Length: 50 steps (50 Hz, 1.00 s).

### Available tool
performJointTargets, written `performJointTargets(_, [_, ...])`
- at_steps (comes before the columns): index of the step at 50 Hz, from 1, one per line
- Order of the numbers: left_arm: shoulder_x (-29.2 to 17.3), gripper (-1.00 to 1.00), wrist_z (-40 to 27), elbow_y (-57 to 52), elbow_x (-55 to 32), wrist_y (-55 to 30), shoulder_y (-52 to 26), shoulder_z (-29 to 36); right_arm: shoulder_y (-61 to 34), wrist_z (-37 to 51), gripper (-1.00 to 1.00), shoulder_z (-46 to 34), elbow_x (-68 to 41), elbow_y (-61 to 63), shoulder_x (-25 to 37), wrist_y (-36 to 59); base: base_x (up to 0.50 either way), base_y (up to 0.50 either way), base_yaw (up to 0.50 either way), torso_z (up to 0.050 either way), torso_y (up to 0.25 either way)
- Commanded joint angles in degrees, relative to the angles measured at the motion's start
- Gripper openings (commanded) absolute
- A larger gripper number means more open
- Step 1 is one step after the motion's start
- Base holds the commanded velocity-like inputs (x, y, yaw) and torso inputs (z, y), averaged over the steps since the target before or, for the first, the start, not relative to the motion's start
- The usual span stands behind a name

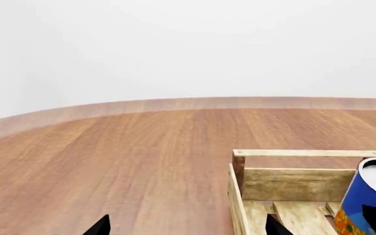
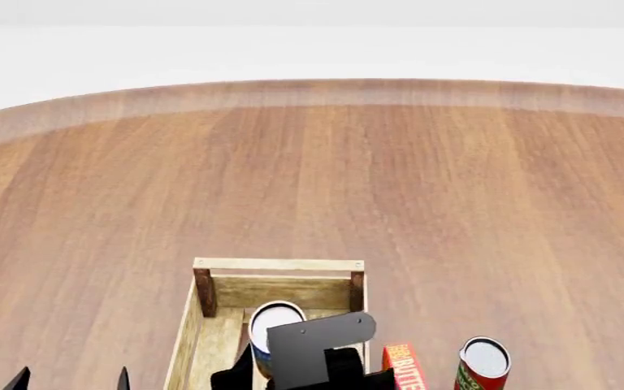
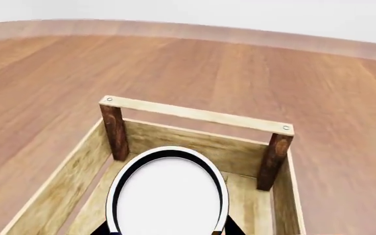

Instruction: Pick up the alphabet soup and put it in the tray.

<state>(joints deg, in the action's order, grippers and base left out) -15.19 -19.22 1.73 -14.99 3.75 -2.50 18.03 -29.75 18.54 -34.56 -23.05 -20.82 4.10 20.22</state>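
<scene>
Soup can over crate: the alphabet soup (image 2: 273, 318), its whitish top filling the lower centre of the right wrist frame, hangs within the walls of the tray (image 2: 277, 265), carried by the right gripper (image 2: 290, 370), whose dark fingers clasp the can's sides at the bottom edge of that frame. The carry looks all but done and the placing step is in hand; whether the can's base already touches the slats cannot be told, so the next move likely calls for a short descent, then letting go. The left gripper (image 1: 184, 226) hovers with its fingertips spread apart, holding nothing, just beside the tray at the lower left of the head frame. A red carton (image 2: 403, 367) and a red-and-green can (image 2: 483, 364) stand at the lower right. Beneath everything runs a broad brown wooden table (image 2: 312, 179) with a curved far edge, against a plain white backdrop.
</scene>
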Motion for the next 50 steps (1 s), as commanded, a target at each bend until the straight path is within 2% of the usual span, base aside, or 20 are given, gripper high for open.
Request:
performJointTargets(1, [-0.19,1.00,-0.12,-0.12,-0.29,0.02,0.01,0.18,-2.80,-2.98,-1.00,-2.05,1.79,-5.24,-1.54,-2.66,0.00,0.00,0.00,0.000,0.000])
performJointTargets(20, [-0.46,1.00,-0.45,-0.18,-0.50,0.13,0.00,0.49,-5.88,-5.49,-1.00,-6.92,-0.01,-17.67,-3.57,-9.59,0.00,0.00,0.00,0.001,0.001])
performJointTargets(50, [-0.80,1.00,-0.90,-0.21,-0.84,0.28,-0.10,0.91,-12.03,-3.40,-1.00,-25.03,-15.98,-31.67,-3.99,-19.09,0.00,0.00,0.00,0.000,0.001])
